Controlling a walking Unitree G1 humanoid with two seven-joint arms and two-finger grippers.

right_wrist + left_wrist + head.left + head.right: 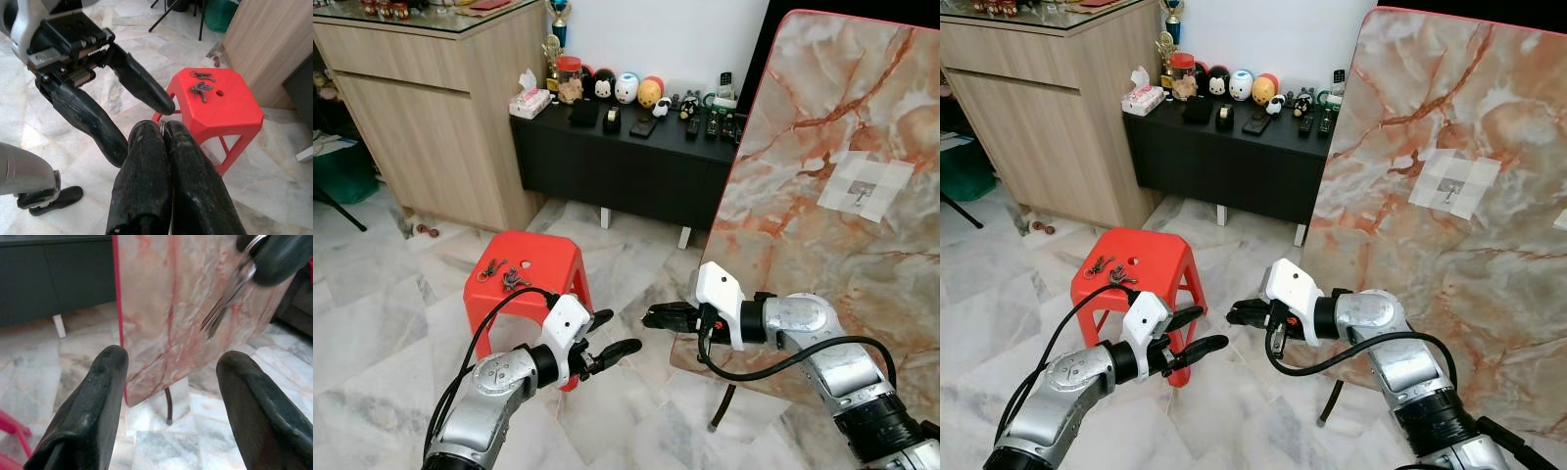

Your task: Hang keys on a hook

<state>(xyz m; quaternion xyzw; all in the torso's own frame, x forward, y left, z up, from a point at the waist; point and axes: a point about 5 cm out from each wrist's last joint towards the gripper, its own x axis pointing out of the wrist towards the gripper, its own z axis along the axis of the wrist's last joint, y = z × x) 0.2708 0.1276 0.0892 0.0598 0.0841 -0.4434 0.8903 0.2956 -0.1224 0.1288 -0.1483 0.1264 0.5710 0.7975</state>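
Note:
My right gripper (651,316) is shut on a bunch of keys (229,299), which dangle from its black fingertips in the left wrist view. A sliver of the key ring (162,127) shows between the closed fingers. My left gripper (619,331) is open and holds nothing, just left of the right one and facing it. Two more bunches of keys (514,281) lie on a red plastic stool (553,259). A small hook (865,186) sits on a white taped patch high on the upright marble-patterned board (822,127), up and to the right of the right gripper.
A black low cabinet (626,162) with figurines and remotes stands against the back wall. A wooden cabinet (431,108) is at the left. The board rests on a thin leg (720,411). Marble floor lies between the stool and the board.

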